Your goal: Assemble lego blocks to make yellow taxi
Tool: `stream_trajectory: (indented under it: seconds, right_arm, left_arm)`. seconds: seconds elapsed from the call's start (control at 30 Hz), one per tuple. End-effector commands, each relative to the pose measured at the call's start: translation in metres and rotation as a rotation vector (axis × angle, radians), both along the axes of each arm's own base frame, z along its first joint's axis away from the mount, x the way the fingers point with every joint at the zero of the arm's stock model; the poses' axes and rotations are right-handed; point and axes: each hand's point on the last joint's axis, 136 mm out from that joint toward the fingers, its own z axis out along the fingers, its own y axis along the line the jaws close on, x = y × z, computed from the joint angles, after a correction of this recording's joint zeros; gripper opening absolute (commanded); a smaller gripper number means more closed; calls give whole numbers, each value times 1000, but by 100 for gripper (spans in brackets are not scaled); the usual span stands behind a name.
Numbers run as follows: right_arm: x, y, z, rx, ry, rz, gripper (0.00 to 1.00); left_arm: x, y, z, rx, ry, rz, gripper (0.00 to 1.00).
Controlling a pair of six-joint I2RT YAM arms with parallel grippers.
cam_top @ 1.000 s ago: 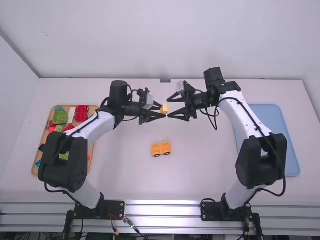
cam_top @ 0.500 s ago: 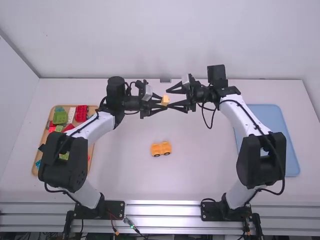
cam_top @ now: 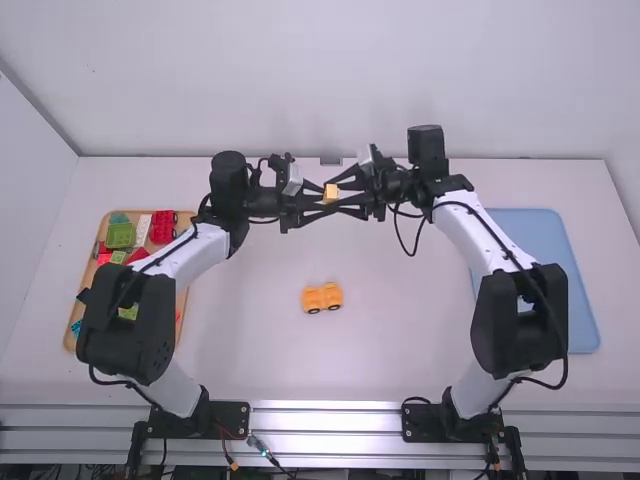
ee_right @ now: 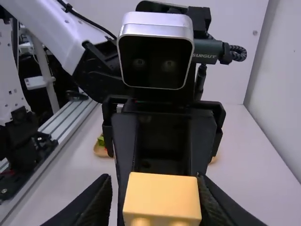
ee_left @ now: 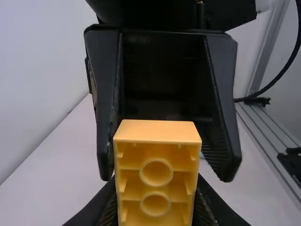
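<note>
Yellow lego block (cam_top: pixel 331 194) is shown in the high view held up at the far middle; the right gripper (cam_top: pixel 333 196) has been brought leftward around it, so a handover is probably being set up. On the table, nearer, the wheeled lego piece (cam_top: pixel 322 298) is left standing.

In the left wrist view, the block is pinched by the left gripper (ee_left: pixel 157 193).

In the right wrist view, the block is straddled by the right gripper's spread fingers.

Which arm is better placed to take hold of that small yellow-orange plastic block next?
Probably the right: the right fingers stand open around the block, while the left fingers already grip it.
</note>
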Motion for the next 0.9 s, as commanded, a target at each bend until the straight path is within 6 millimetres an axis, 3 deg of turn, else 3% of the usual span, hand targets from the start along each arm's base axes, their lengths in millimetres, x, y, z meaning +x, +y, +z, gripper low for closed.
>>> stream_trajectory:
  seconds: [0.0, 0.2, 0.27, 0.33, 0.37, 0.47, 0.53, 0.67, 0.73, 0.87]
  right_arm:
    - [-3, -1, 1, 10, 30, 15, 41]
    - [-3, -1, 1, 10, 30, 15, 33]
    - [-3, -1, 0, 10, 30, 15, 30]
    - [-3, -1, 1, 10, 30, 16, 29]
    - [-3, -1, 0, 9, 31, 14, 26]
    - [4, 0, -3, -22, 66, -27, 26]
    - [31, 0, -15, -113, 148, -183, 19]
    - [72, -6, -41, -263, 230, -485, 16]
    - [76, -13, -53, -364, 210, -586, 18]
    - [63, -40, -78, -619, 165, -723, 21]
  left_arm:
    - [-3, -1, -4, -1, 14, -15, 14]
    - [-4, -4, -1, -6, -8, -23, 15]
    - [-4, -4, 0, -6, -11, -23, 22]
    - [-4, -4, -1, -6, -9, -22, 46]
    - [-4, -4, -1, -5, -6, -22, 99]
    - [-4, -4, -2, -3, 5, -21, 99]
    - [-5, -4, -6, 3, 34, -22, 99]
    - [-3, 2, -20, 33, 58, -4, 99]
    - [12, 12, -40, 91, 98, 99, 99]
    - [42, 45, -78, 219, 226, 337, 99]
